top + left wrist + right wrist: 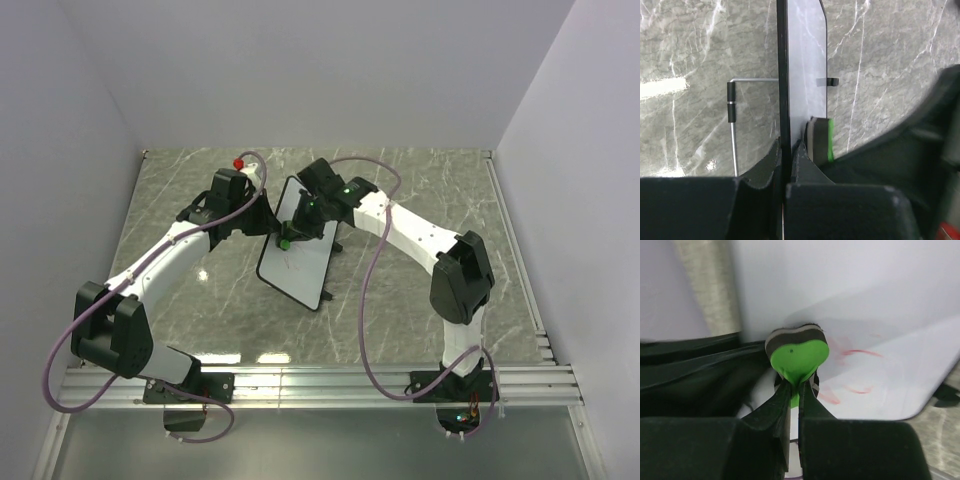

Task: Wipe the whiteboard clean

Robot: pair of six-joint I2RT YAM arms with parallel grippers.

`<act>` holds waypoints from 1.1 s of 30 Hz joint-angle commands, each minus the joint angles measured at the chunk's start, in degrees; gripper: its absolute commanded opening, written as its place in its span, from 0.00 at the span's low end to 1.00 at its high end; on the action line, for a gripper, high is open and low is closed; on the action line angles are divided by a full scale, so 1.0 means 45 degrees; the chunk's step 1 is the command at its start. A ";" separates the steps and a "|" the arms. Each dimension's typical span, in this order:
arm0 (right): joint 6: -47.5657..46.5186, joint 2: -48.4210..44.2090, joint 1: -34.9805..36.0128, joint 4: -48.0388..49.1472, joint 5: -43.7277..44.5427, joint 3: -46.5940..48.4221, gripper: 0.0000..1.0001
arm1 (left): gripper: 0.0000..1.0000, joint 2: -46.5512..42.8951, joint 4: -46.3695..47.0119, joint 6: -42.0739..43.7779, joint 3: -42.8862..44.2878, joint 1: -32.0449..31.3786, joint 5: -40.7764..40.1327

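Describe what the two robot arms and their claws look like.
The left arm and right arm have white shells and bulky black joints, each trailed by a lilac cable. The left claw and right claw are black. A red knob sits by the left wrist.

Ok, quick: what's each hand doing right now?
Left hand: closed on the edge of the whiteboard.
Right hand: closed on the green eraser, pressed against the board.
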 commanded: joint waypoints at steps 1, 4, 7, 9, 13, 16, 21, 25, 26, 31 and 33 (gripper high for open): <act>0.0032 -0.0325 -0.0535 0.1205 0.0175 -0.1935 0.00 | 0.00 -0.0047 -0.1577 0.1412 -0.0567 -0.0336 -0.0499; -0.0300 -0.0386 -0.1083 0.1307 0.0407 -0.3285 0.00 | 0.00 -0.0165 -0.1499 0.1412 -0.0626 -0.0336 -0.0499; -0.0866 0.0022 -0.1182 0.0781 0.0739 -0.3775 0.00 | 0.00 -0.0107 -0.1518 0.1431 -0.0548 -0.0336 -0.0538; -0.0946 0.0122 -0.1104 0.0759 0.0663 -0.4321 0.00 | 0.00 -0.0048 -0.1538 0.1451 -0.0509 -0.0336 -0.0499; -0.0711 -0.0053 -0.0929 0.1092 0.0409 -0.4617 0.00 | 0.00 -0.0087 -0.1479 0.1451 -0.0547 -0.0336 -0.0499; -0.0711 0.0257 -0.0675 0.0432 0.0408 -0.3000 0.00 | 0.00 -0.0087 -0.1381 0.1432 -0.0625 -0.0336 -0.0479; -0.0458 0.1214 -0.0440 -0.0645 0.0136 0.1764 0.00 | 0.00 -0.0028 -0.1401 0.1470 -0.0606 -0.0434 -0.0518; -0.0125 0.2542 -0.0362 -0.1348 -0.0197 0.4696 0.00 | 0.00 0.0030 -0.1479 0.1471 -0.0586 -0.0473 -0.0577; -0.0028 0.2737 -0.0362 -0.1447 -0.0236 0.5319 0.00 | 0.00 -0.0008 -0.1460 0.1471 -0.0567 -0.0473 -0.0616; 0.0050 0.2702 -0.0342 -0.0983 -0.0470 0.4217 0.00 | 0.00 -0.0145 -0.1440 0.1471 -0.0626 -0.0473 -0.0694; 0.0090 0.2292 -0.0323 -0.0590 -0.0451 0.2617 0.00 | 0.00 -0.0184 -0.1421 0.1471 -0.0703 -0.0473 -0.0694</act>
